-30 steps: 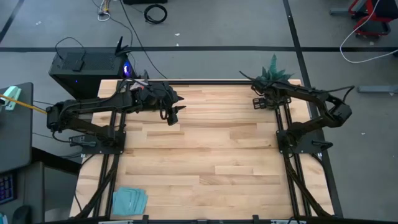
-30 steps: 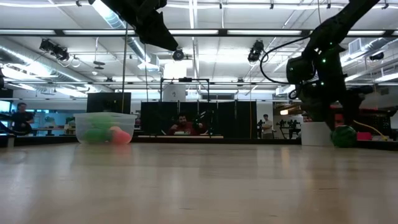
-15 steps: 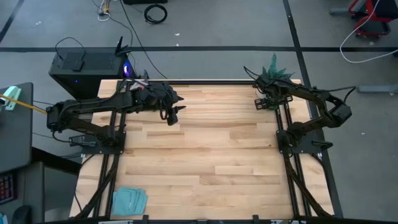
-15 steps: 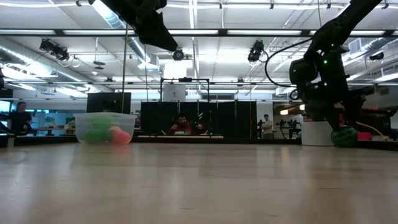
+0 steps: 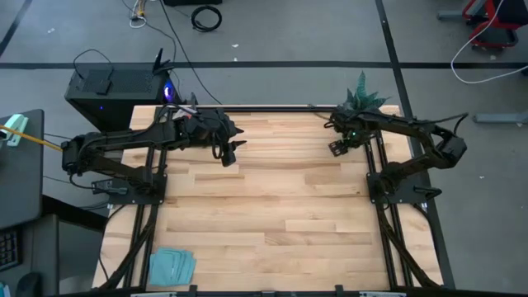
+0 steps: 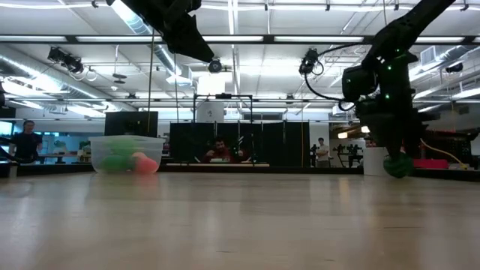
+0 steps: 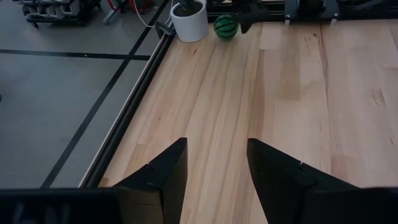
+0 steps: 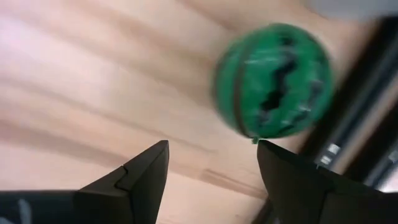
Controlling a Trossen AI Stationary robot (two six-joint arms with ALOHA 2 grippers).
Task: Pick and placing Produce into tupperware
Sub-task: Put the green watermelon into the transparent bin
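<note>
So my right gripper [image 5: 339, 147] is out near the far right corner of the counter [image 5: 272, 206], right by the dark green striped ball [image 7: 226, 27]. From my right wrist camera the ball sits just past my fingers [image 8: 134, 177], which are spread with a clear gap between them and nothing in it. In the low view the ball [image 6: 397, 165] shows right under my right gripper [image 6: 395, 154], but I can't tell from there whether I'm touching it. The ball is just beside the white pot [image 7: 189, 20] of the spiky plant [image 5: 363, 92], at the counter's far edge.

My left gripper [image 5: 232, 154] is up in the air over the far left part of the counter. Those fingers [image 7: 158, 177] are partly open too, holding nothing, just bare wood between them.

The tupperware [image 6: 126, 154] is on the left side in the low view, sitting flat on the counter with some green produce [image 6: 114, 160] and a red piece [image 6: 145, 163] inside. It's well apart from the striped ball.

There's also a pale-blue piece [image 5: 172, 266] down at the near left corner of the counter.
</note>
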